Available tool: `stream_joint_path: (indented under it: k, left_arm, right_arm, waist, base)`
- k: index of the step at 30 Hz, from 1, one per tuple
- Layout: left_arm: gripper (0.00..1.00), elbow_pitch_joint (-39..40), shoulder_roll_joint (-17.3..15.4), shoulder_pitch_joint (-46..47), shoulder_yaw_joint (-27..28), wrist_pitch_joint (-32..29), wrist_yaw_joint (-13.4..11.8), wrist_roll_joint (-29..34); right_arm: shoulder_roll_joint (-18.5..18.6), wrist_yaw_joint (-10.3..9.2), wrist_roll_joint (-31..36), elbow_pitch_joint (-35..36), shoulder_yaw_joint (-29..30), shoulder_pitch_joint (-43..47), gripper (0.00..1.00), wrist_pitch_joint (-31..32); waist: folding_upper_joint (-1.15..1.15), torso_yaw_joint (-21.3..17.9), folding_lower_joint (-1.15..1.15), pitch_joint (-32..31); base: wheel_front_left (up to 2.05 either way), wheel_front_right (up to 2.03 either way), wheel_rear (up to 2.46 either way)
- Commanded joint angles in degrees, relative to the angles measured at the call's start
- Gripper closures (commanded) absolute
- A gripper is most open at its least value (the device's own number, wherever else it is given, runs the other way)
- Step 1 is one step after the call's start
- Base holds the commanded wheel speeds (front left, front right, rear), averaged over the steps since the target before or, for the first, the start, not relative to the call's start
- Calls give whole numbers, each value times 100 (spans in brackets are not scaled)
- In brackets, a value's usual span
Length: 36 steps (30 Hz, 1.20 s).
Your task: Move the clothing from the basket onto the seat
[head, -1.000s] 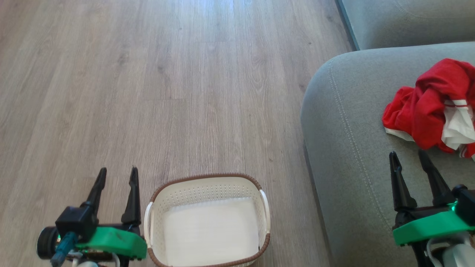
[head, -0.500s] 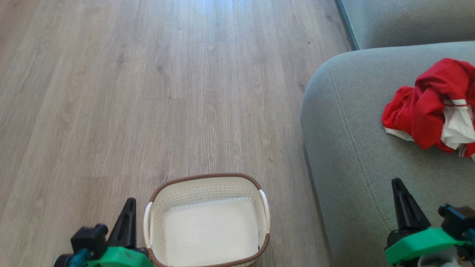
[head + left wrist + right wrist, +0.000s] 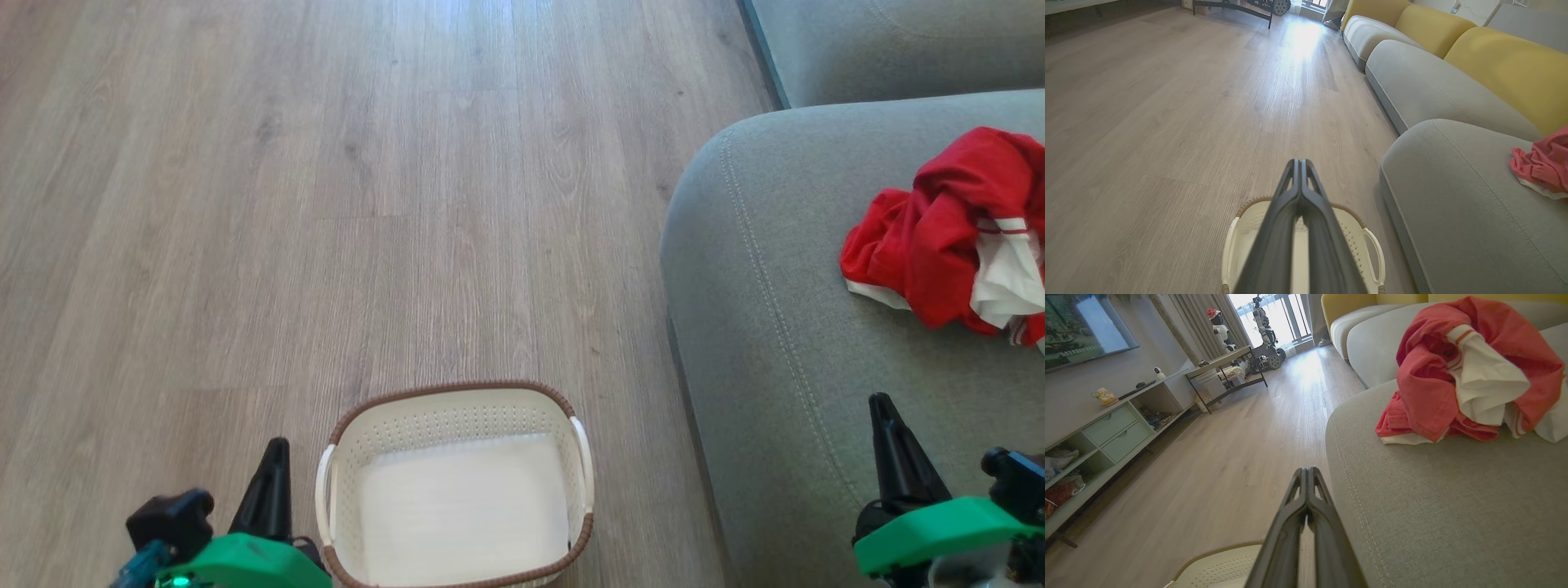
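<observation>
Head view. The basket (image 3: 454, 385) stands on the wood floor (image 3: 326, 204), just left of the seat (image 3: 775, 343). The two do not touch. The bottom edge of the frame cuts off the basket's near end. Of its inside we see dotted walls and a bare white bottom.

The clothing (image 3: 931, 237) lies in a crumpled red heap on the seat, well apart from the basket. White patches and a thin striped band show on it. The right edge of the frame cuts it off. We cannot tell how many garments the heap holds, and we can make out no print in the folds.

We find the left gripper (image 3: 277, 451) low at the left, just beside the basket's left side, its body cut off by the bottom edge. The head view gives us only a single dark spike. In the left wrist view its two fingers (image 3: 1274, 245) are pressed together at the tips with nothing between them. They hide the middle of the basket in that view.

The right gripper (image 3: 880, 406) sits low at the right, over the front part of the seat, near the heap but apart from it. We cannot tell whether it touches the cushion. In the right wrist view its fingers (image 3: 1331, 547) meet at the tips and hold nothing. A corner of the basket shows at that view's bottom edge, partly behind them. The heap looks paler, almost pink, in both wrist views.
</observation>
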<state>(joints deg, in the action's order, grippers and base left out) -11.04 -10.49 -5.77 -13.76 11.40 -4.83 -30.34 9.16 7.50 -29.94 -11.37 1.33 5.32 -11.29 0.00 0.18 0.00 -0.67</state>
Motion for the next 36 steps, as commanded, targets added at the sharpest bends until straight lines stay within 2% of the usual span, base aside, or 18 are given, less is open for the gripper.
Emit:
stream_joint_path:
  k: [1, 36]
  left_arm:
    - [100, 156, -24, 325, 163, -20, 51, -110]
    - [100, 9, 197, 611, 728, -564, 445, -2181]
  right_arm:
    - [19, 1, -109, 168, 38, -281, 100, 17]
    - [-182, 0, -2163, 24, 178, -569, 100, 588]
  waist:
    - [0, 0, 0, 1]
    - [0, -6, 0, 29]
  base:
    - [0, 0, 0]
    - [0, 0, 0]
